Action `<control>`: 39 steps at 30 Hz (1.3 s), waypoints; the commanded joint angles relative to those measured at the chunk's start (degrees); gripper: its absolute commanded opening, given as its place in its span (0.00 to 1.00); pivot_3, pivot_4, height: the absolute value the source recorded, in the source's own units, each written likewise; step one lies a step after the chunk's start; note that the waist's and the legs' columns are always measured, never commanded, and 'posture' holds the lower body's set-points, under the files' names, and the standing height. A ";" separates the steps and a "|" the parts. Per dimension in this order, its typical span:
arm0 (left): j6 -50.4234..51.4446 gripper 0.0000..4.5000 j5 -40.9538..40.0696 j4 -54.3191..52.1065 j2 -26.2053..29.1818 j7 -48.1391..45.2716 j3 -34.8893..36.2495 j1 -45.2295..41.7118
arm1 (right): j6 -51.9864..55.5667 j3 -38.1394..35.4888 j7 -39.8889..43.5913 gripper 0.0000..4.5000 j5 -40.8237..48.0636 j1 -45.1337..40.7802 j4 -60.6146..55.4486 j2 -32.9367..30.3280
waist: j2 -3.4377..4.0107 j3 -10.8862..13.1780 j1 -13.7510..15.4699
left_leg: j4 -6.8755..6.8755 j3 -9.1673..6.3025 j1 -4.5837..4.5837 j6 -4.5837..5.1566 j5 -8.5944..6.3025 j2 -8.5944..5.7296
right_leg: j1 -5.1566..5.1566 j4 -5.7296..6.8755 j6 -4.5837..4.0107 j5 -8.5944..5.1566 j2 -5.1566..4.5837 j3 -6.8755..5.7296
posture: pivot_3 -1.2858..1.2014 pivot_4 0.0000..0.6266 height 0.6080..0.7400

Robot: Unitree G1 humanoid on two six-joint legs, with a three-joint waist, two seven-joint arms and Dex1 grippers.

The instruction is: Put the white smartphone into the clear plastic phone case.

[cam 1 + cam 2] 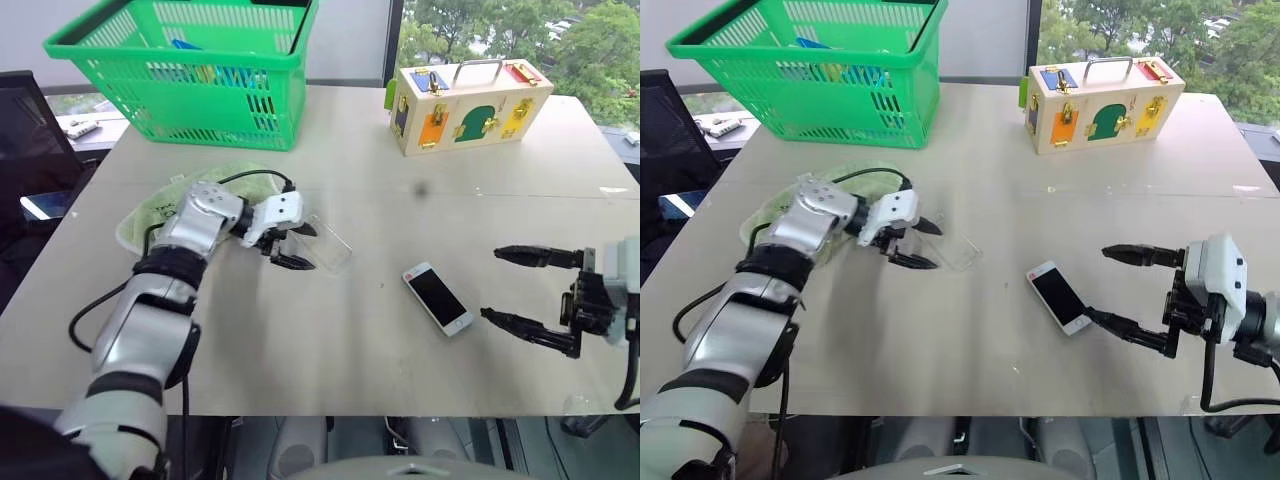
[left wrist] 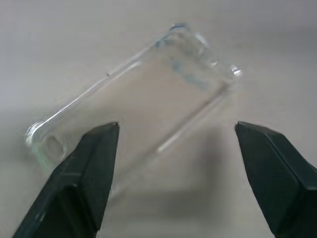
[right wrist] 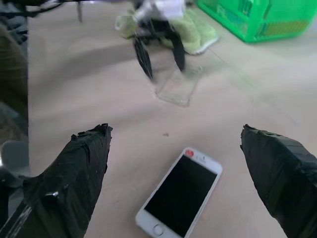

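The white smartphone (image 1: 438, 298) lies screen up on the table, right of the middle. The clear plastic phone case (image 1: 332, 250) lies flat on the table to its left, empty. My left gripper (image 1: 305, 248) is open, its fingertips hovering at the case's near end; in the left wrist view the case (image 2: 143, 89) stretches away just past the fingers (image 2: 94, 163). My right gripper (image 1: 490, 284) is open and empty, just right of the phone, its fingers pointing toward the phone. From the right wrist the phone (image 3: 179, 198) sits between the wide fingers.
A green basket (image 1: 200, 75) stands at the back left. A wooden lock box (image 1: 468, 105) stands at the back right. A pale green cloth (image 1: 150, 215) lies under my left forearm. The table's front edge runs nearer me than both grippers.
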 commanded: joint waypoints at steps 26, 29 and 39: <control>65.09 0.01 -9.91 -69.42 2.54 12.96 1.29 22.40 | 1.49 6.64 -2.37 1.00 -1.02 -9.49 1.10 -0.19 | 0.20 -0.01 -1.63 | 0.08 -0.60 0.26 0.02 -0.01 -0.09 | 0.23 0.20 0.26 -0.12 0.02 0.03 | 0.52 0.24 1.00; 51.87 0.01 -7.73 -66.46 4.85 12.77 -0.85 25.32 | 1.27 8.29 -0.83 1.00 -1.74 -11.85 2.80 -0.65 | 0.20 -0.02 -1.75 | 0.00 -0.58 0.32 0.02 -0.01 -0.09 | 0.23 0.22 0.09 -0.02 0.03 0.07 | 0.52 0.24 1.00; 34.02 0.01 -6.69 -55.18 2.82 8.27 -5.73 22.88 | 1.91 10.06 -0.49 1.00 -2.55 -13.34 2.77 -0.95 | 0.27 0.00 -0.25 | 0.02 -0.47 0.22 0.02 -0.01 -0.15 | 0.22 0.12 0.09 -0.03 -0.03 0.06 | 0.52 0.24 1.00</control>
